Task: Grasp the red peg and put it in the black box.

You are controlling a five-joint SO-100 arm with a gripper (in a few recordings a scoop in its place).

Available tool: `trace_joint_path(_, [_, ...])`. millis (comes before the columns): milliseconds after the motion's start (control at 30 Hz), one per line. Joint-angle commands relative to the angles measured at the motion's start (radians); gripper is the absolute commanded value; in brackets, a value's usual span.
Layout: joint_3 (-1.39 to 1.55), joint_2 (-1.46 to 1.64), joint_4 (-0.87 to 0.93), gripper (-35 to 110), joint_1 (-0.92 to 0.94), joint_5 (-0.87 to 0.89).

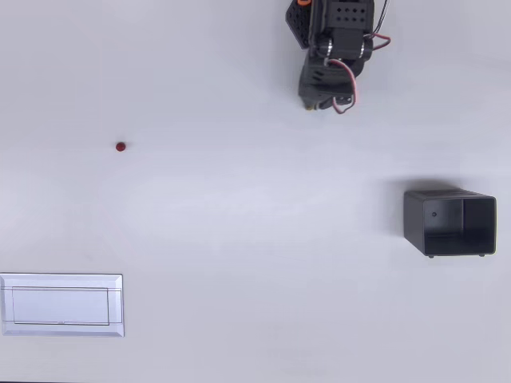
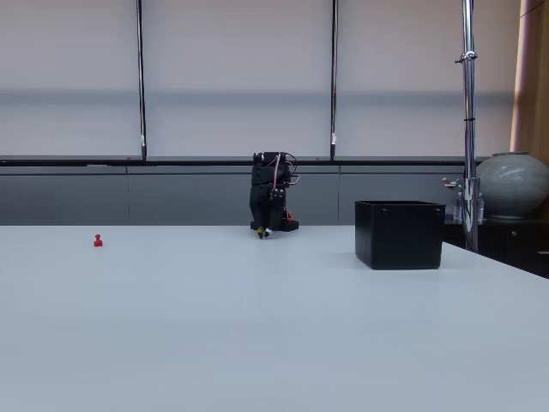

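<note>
**The Arm Sat Folded, Far From the Little Red Peg**

The gripper (image 1: 319,104) pointed down near the top of the table in the overhead view. In the fixed view the gripper (image 2: 262,232) hung low, close to the table top at the back. Its fingers were small and dark in both views, so I could not tell if they were wide or narrow. Nothing could be seen in them. The black arm (image 1: 335,40) was folded up tight, with red and white wires looping off it.

The red peg (image 1: 120,147) sat alone on the white table (image 1: 239,239), well apart from the gripper, off to the left. From above it looked like a round dot. The fixed view showed more: the red peg (image 2: 98,241) stood upright, with a wider bottom.

The black box (image 1: 449,223) sat on the right side, well apart from the peg. From above, a small pale dot showed inside it. In the fixed view the black box (image 2: 400,233) showed just its plain dark walls.

A flat white tray (image 1: 61,305) lay at the lower left in the overhead view. The fixed view showed a round grey pot (image 2: 513,184) beyond the table on the right.
</note>
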Motion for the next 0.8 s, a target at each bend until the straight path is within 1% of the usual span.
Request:
trace_joint_path(0, [0.011,0.110,-0.123,0,0.179,0.041])
trace_joint_path(133, [0.011,0.229,-0.225,0,0.341,0.112])
trace_joint_path(233, [0.011,0.330,-0.351,0,0.426,0.133])
trace_joint_path(333, [0.014,0.468,-0.548,5,0.489,0.120])
trace_joint_path(400, [0.017,0.560,-0.666,5,0.522,0.124])
trace_joint_path(667, [0.023,0.939,-1.170,6,0.588,0.124])
trace_joint_path(767, [0.025,1.052,-1.336,4,0.606,0.095])
